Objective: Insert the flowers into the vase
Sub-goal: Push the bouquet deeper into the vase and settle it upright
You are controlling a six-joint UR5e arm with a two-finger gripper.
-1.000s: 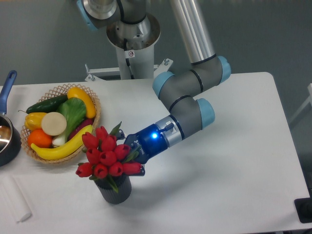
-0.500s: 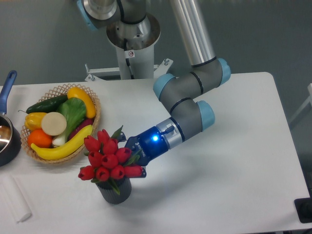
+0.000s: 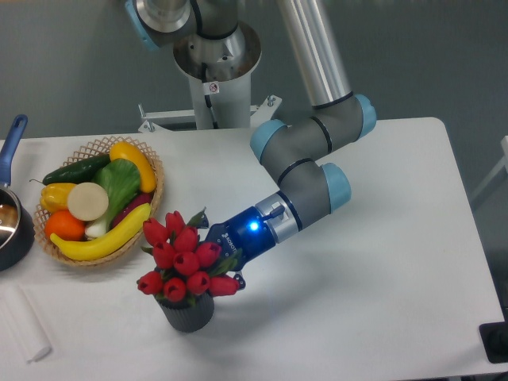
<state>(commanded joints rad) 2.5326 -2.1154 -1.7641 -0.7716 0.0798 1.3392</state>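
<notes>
One white table (image 3: 381, 262) carries every item shown, and the UR5e arm (image 3: 305, 171) descends from the upper centre, bending through blue-capped joints toward the lower left. Its wrist ends in a blue-lit body from which the gripper (image 3: 225, 262) reaches into the right side of the bouquet; the fingertips are hidden among leaves and buds, so whether they are clamped on the stems or parted cannot be told. To the left stands a wicker basket (image 3: 151, 202) holding a banana, an orange, a cucumber, yellow peppers, a leafy green and a pale round slice. The flowers (image 3: 184, 258), a tight cluster of red tulip buds with green leaves, sit directly above the vase (image 3: 188, 313), their lower buds overlapping its mouth and spreading wider than it. The vase, a dark ribbed cylinder, stands upright near the table's front edge, just right of and below the basket. At the far left edge, a dark pot (image 3: 12, 230) with a blue handle is partly cut off.
</notes>
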